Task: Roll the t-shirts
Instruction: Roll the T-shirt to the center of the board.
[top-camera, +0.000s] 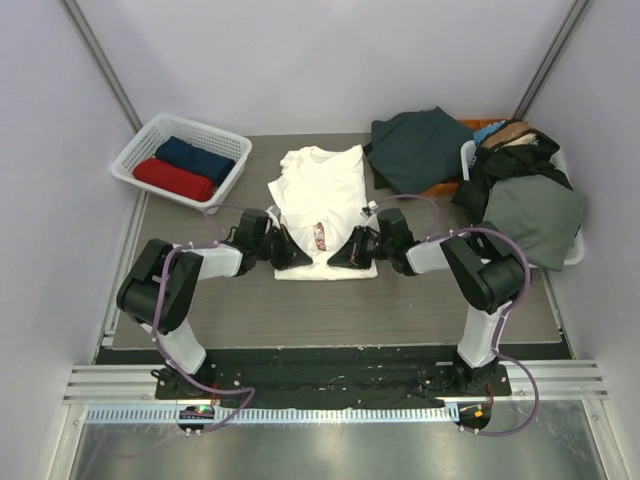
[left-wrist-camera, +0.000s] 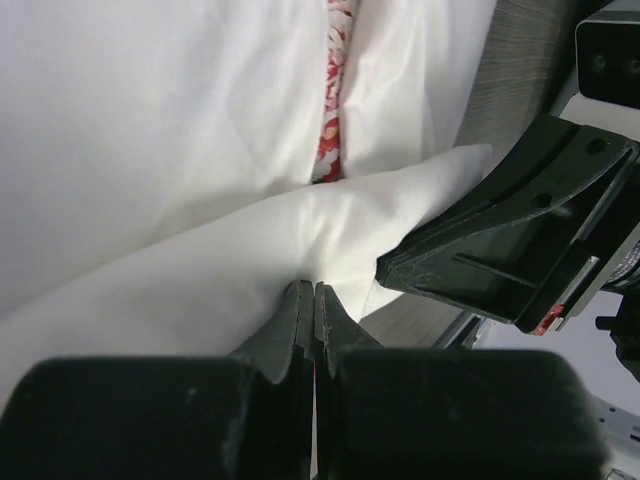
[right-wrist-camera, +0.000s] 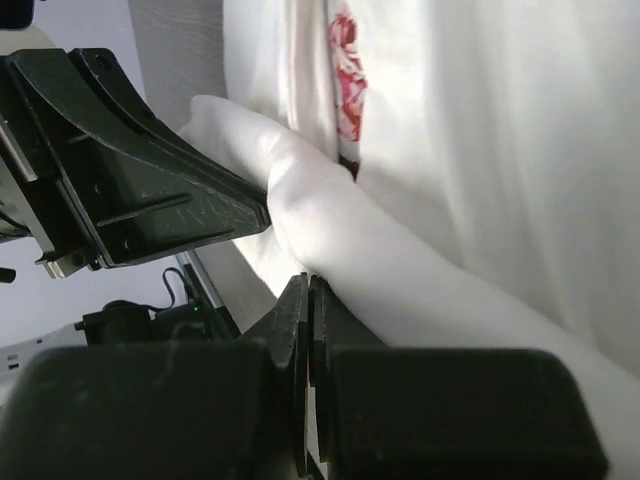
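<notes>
A cream-white t-shirt (top-camera: 320, 190) with a pink rose print (top-camera: 320, 237) lies flat in the middle of the table, folded narrow. Its near end is rolled up into a thick fold (left-wrist-camera: 250, 260). My left gripper (top-camera: 300, 258) and right gripper (top-camera: 340, 258) meet tip to tip at this near fold. In the left wrist view the left gripper (left-wrist-camera: 313, 290) has its jaws pressed together at the edge of the fold. In the right wrist view the right gripper (right-wrist-camera: 307, 282) is likewise shut at the fold (right-wrist-camera: 400, 260). A rolled red t-shirt (top-camera: 175, 180) and a rolled navy t-shirt (top-camera: 208, 160) lie in the basket.
A white lattice basket (top-camera: 140, 150) stands at the back left. A dark green garment (top-camera: 420, 150) lies at the back right. Beside it a white bin (top-camera: 575, 250) overflows with black (top-camera: 510, 165) and grey-green (top-camera: 535, 215) clothes. Grey walls close in both sides.
</notes>
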